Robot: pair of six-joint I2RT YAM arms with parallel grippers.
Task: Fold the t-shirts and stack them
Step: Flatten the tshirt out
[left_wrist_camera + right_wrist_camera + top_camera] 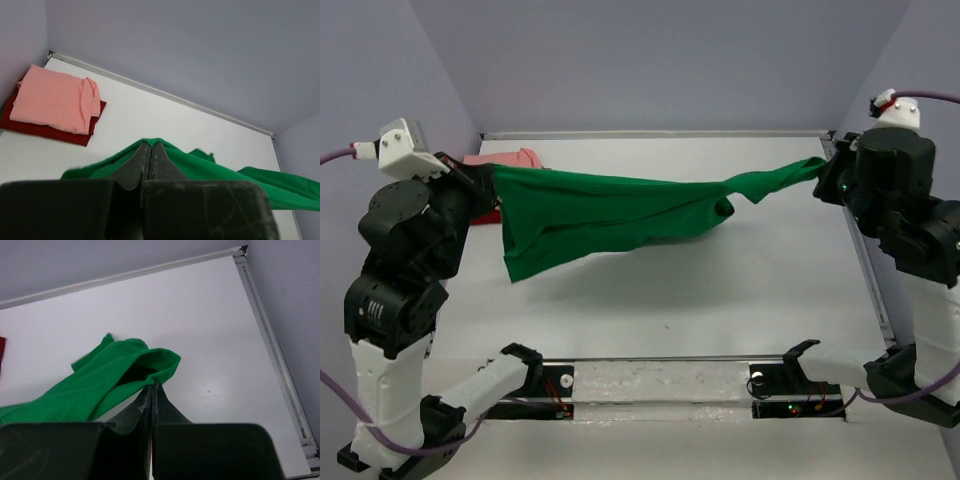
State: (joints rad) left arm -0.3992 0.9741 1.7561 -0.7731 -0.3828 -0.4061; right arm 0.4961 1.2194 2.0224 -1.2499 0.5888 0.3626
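Left fingers [136,165] and right fingers [141,410] pinch green shirt [610,215] ends, stretched above bench [720,310] for flattening. Pink shirt [52,100] on red shirt [45,131], 10 o'clock.

Top external: looking down over the table [720,300] from behind.
Wrists: peering close along their fingers [134,169] toward the back wall [175,45].
Shared: green t-shirt [600,215] showing in all.

White table [720,310], folded dark red t-shirt [45,131] at ten o'clock, salmon pink t-shirt [50,97] stacked on it
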